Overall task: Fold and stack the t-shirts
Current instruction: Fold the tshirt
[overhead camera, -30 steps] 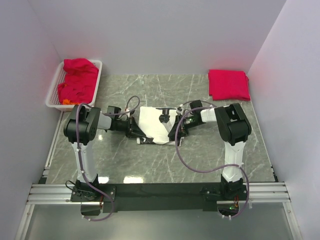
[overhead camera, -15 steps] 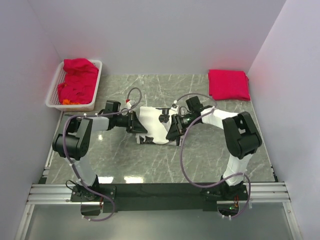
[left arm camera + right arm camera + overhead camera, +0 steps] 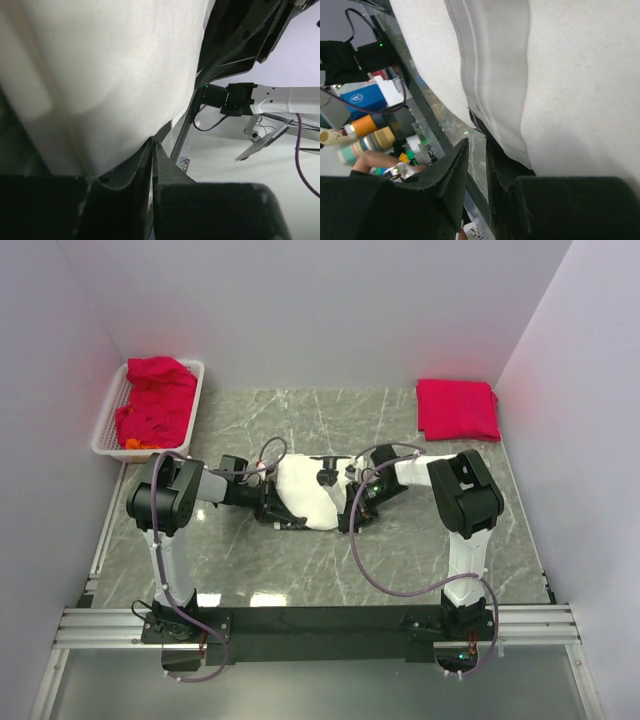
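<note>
Left hand (image 3: 152, 145): jaws nearly together, pinched on a thin edge of the white t-shirt (image 3: 306, 498). Only a sliver of cloth sits at the tips. Right hand (image 3: 477, 146): jaws set narrow, at a hemmed edge of the same shirt, but the hem runs beside the gap, not into it.

The shirt is mid-worktop (image 3: 300, 575), partly bunched between the two hands, which are low and close together on its near side.

Risks, judged from here:
- The left pinch looks shallow. Any pull could slip the cloth out and drop that side, skewing the fold.
- I cannot tell how many layers the left hand holds. If one hand has cloth and the other has none, the shirt will twist or drag underneath.
- With the hands this near each other, an inward move could knock fingers or snag the looping cables.
- Uneven lift would bunch the cloth more.

Well apart at far right, a folded crimson t-shirt (image 3: 457, 408) marks the stack spot. More crimson t-shirts (image 3: 155, 400) are heaped in the white basket (image 3: 110, 408) at far left.
</note>
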### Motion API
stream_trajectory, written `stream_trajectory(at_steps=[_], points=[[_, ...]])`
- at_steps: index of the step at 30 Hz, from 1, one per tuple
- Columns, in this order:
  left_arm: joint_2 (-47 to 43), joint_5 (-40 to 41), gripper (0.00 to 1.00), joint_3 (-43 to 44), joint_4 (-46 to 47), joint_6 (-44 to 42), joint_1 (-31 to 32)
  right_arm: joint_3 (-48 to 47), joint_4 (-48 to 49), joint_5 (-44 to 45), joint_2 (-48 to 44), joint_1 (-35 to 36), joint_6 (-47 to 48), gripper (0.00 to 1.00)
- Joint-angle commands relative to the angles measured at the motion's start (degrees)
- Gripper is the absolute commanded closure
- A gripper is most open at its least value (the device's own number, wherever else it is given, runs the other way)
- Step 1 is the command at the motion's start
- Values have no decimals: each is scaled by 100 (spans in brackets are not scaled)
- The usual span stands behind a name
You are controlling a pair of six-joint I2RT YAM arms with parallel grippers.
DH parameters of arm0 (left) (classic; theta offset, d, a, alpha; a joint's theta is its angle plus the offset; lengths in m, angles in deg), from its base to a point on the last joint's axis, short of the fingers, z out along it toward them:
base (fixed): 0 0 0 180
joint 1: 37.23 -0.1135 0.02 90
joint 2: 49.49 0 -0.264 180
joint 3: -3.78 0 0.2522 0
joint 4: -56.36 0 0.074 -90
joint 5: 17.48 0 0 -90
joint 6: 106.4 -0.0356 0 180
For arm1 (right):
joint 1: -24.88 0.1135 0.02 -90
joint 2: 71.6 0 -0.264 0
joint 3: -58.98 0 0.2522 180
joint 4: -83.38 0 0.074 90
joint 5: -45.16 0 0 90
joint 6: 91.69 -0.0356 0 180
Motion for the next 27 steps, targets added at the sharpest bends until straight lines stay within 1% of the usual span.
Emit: stream_trajectory(at_steps=[1, 2, 4, 5, 6, 7, 8, 9, 10, 11, 12, 13, 14, 15, 16, 17, 18, 19, 21, 22, 24, 25, 27], points=[[-304, 472, 87, 301, -342, -603, -144, -376, -524, 1012, 34, -157, 509, 72], [-463, 480, 87, 389, -682, -978, -161, -412, -586, 969, -10, -175, 640, 72], [-806, 655, 87, 626, -1167, -1410, -249, -456, -657, 802, -378, -211, 815, 72], [-1182, 996, 86, 679, -1413, -1613, -275, -456, -727, 740, -553, -210, 1078, 72], [-1368, 1112, 82, 714, -1476, -1910, -310, -421, -727, 801, -1025, -219, 1150, 72], [-1683, 1218, 79, 750, -1537, -2079, -302, -203, -519, 879, -1299, -245, 1134, 71], [-1817, 1332, 76, 767, -1599, -2263, -285, -62, -403, 932, -1572, -280, 1055, 70], [-1932, 1429, 72, 846, -1730, -2639, -241, 61, -298, 1020, -2062, -333, 976, 69], [-2028, 1560, 70, 899, -1792, -2852, -93, 237, -210, 1230, -2267, -464, 880, 65], [-2177, 1944, 69, 952, -1880, -3063, 39, 325, -87, 1301, -2452, -535, 748, 62], [-2266, 2122, 68, 1039, -1950, -3604, 197, 405, -16, 1407, -2723, -605, 703, 58], [-2432, 2307, 67, 1014, -1890, -3792, 538, 553, 132, 1564, -2830, -710, 468, 51], [-2529, 2561, 66, 979, -1820, -3994, 768, 642, 195, 1583, -2901, -946, 204, 47], [-2626, 3033, 64, 883, -1758, -4466, 1014, 712, 248, 1575, -2884, -1088, 80, 45], [-2705, 3308, 62, 795, -1505, -4680, 1530, 765, 300, 1531, -2841, -1229, -34, 43], [-2793, 3545, 61, 716, -1398, -4908, 1796, 870, 431, 1409, -2779, -1517, -244, 41], [-2785, 3931, 60, 628, -1302, -5293, 2042, 897, 476, 1364, -2631, -1651, -333, 39], [-2803, 4030, 60, 575, -1075, -5419, 2445, 889, 546, 1294, -2560, -1756, -413, 37], [-2785, 4267, 59, 426, -810, -5822, 2807, 836, 573, 1109, -2306, -1915, -632, 36], [-2759, 4451, 59, 373, -478, -5946, 3140, 819, 608, 1091, -2235, -2081, -703, 36], [-2680, 4628, 59, 258, -230, -6314, 3458, 827, 652, 1074, -2111, -2118, -844, 36], [-2619, 4794, 59, 240, -115, -6439, 3729, 897, 696, 1074, -2102, -2118, -896, 36], [-2382, 4892, 59, 240, 140, -6703, 3942, 985, 915, 1091, -2137, -2118, -1116, 36]])
